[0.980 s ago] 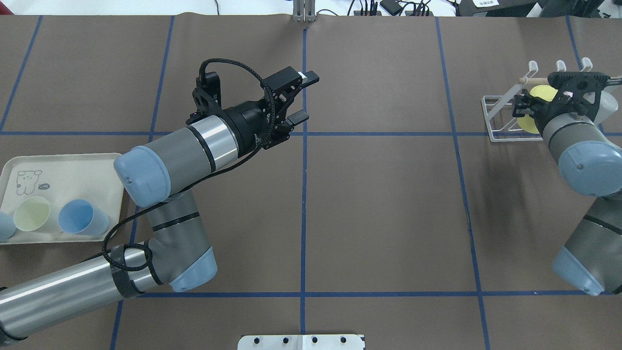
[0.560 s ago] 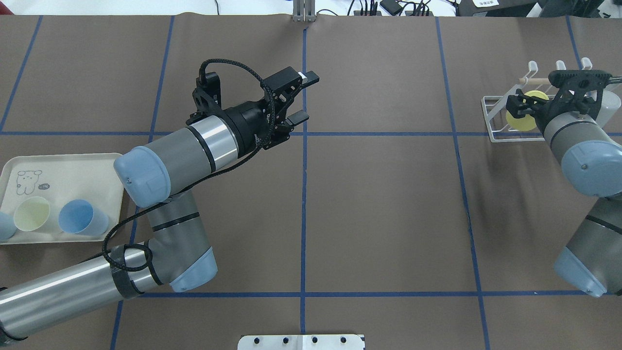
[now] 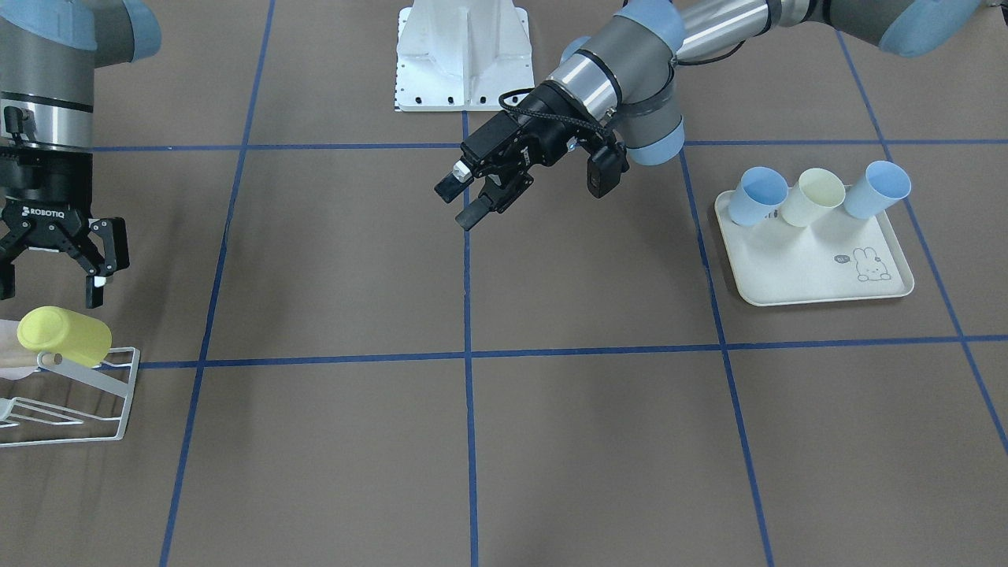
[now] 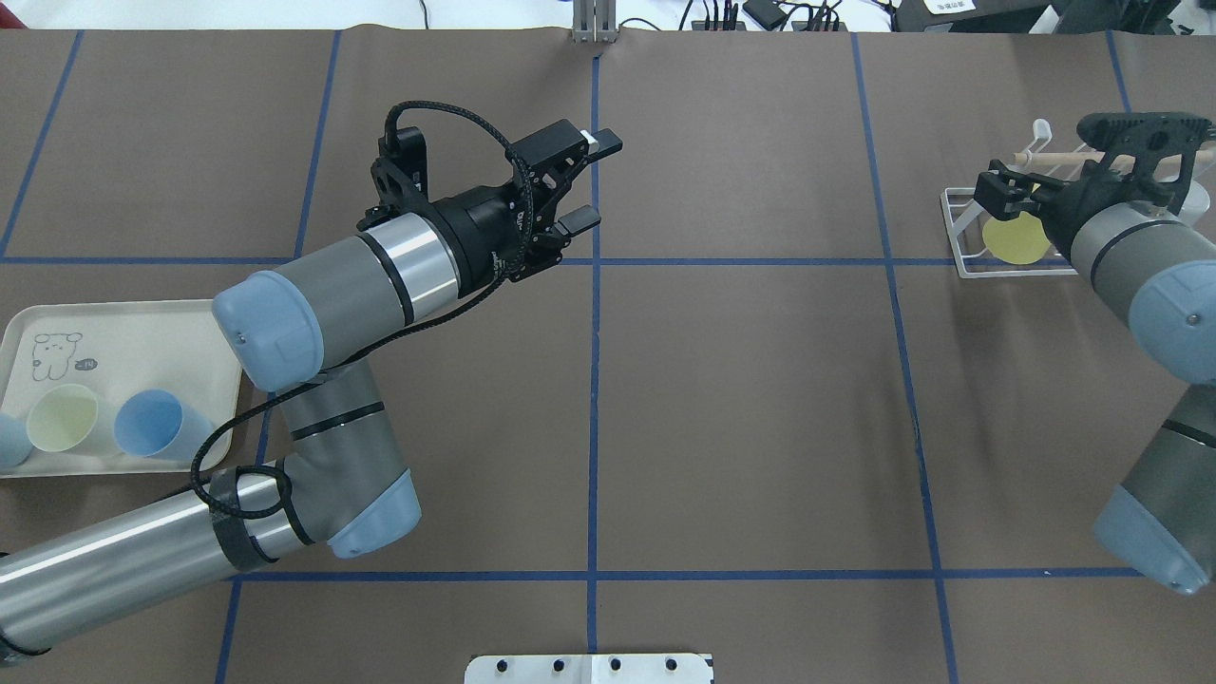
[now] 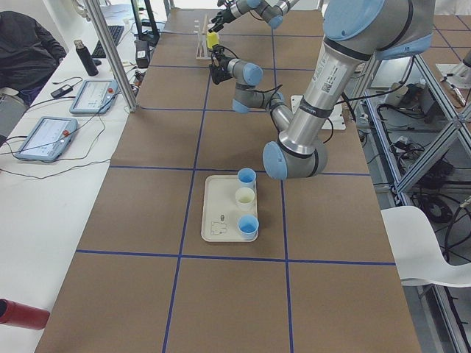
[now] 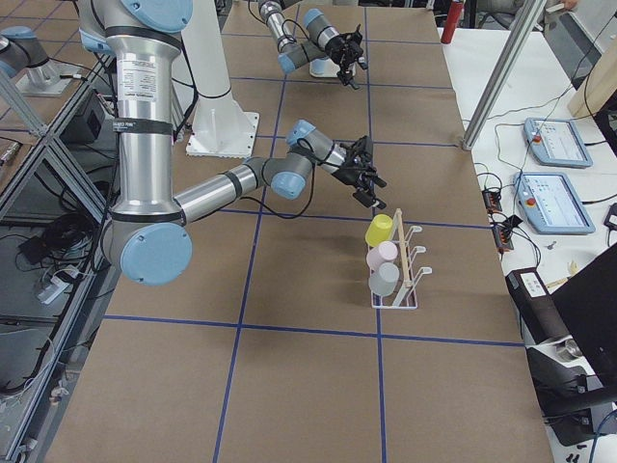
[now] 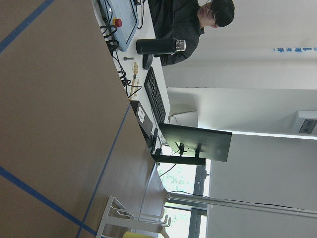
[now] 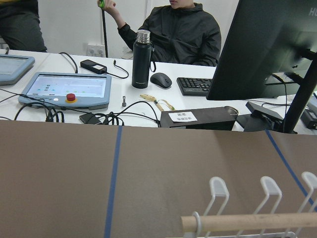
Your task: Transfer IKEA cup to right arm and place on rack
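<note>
A yellow cup (image 3: 63,337) lies on its side on the prongs of the white wire rack (image 3: 102,402) at the table's right end. It also shows in the overhead view (image 4: 1016,239) on the rack (image 4: 959,256). My right gripper (image 3: 49,293) is open and empty, just above and behind the cup, apart from it; it also shows in the overhead view (image 4: 997,190). In the right side view a pink cup (image 6: 383,256) and a grey cup (image 6: 384,280) sit on the same rack. My left gripper (image 4: 601,182) is open and empty above the table's middle.
A cream rabbit-print tray (image 3: 787,276) at the robot's left holds two blue cups and one cream cup standing upright. The rack's wooden dowel (image 8: 247,220) fills the bottom of the right wrist view. Operators, a desk and monitors lie beyond the far edge.
My right gripper has drawn back from the yellow cup, which stays on the rack. My left arm has shifted slightly, its gripper still open.
</note>
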Motion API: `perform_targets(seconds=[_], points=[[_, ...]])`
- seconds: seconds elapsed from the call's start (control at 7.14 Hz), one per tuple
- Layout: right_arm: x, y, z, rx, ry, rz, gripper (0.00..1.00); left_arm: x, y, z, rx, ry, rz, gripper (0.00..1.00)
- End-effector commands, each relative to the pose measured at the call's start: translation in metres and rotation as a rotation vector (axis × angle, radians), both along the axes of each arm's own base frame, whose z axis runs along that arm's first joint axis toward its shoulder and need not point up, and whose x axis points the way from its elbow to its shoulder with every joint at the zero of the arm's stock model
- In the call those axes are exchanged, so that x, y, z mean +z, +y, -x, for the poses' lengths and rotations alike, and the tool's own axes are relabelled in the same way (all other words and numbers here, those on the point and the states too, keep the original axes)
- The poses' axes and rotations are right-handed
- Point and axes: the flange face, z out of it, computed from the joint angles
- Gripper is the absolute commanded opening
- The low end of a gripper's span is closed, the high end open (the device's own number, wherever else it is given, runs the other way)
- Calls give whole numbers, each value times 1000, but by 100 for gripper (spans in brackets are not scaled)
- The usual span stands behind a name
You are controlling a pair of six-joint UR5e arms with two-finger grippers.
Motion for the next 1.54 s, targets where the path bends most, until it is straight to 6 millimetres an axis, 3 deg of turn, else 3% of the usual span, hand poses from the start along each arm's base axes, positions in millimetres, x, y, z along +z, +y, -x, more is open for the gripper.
perform_targets(seconds=[0.0,0.28,0.42,0.56,0.7,0.84,1.12,1.4], points=[[-35,16,-2,-97,-98,-6,100,30,-22,53,13,-191,-97,100],[-57,28,10,-208,-222,35,100,108,-31,146,105,-562,-218,100],[-78,35,17,-280,-309,56,100,157,-26,189,132,-698,-302,100],[-105,45,26,-374,-433,97,100,205,-25,240,179,-827,-415,100],[-152,39,47,-406,-626,164,100,247,-24,294,220,-911,-492,100],[-177,38,53,-399,-711,182,100,274,-19,330,245,-969,-492,100],[-196,41,71,-394,-804,220,100,345,21,362,312,-1103,-546,100],[-203,36,87,-380,-847,255,100,399,48,374,419,-1217,-551,100]])
